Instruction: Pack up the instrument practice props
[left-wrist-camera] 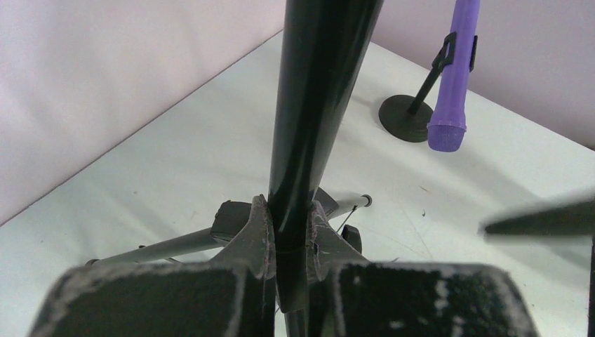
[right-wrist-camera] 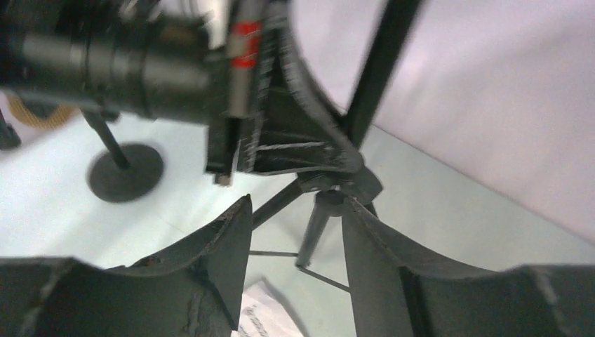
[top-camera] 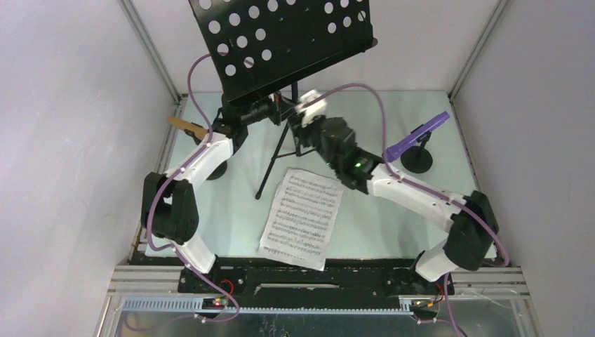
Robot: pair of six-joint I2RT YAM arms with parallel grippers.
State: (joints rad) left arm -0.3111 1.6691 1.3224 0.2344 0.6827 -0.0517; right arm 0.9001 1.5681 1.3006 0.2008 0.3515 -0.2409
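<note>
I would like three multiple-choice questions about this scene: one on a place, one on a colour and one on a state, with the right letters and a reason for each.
1. Where does the sheet-music page lie?
A. In a box
B. Flat on the table, in front of the stand's legs
C. On the floor

2. What colour is the microphone on the right-hand holder?
A. Purple
B. Green
C. Red

3. What is the left gripper doing?
A. Open in the air
B. Shut on the microphone
C. Shut on the stand's pole

Answers: 1 B, the top view shows it lying flat there. 2 A, its body is purple in two views. 3 C, the left wrist view shows its fingers pressing both sides of the pole.
</note>
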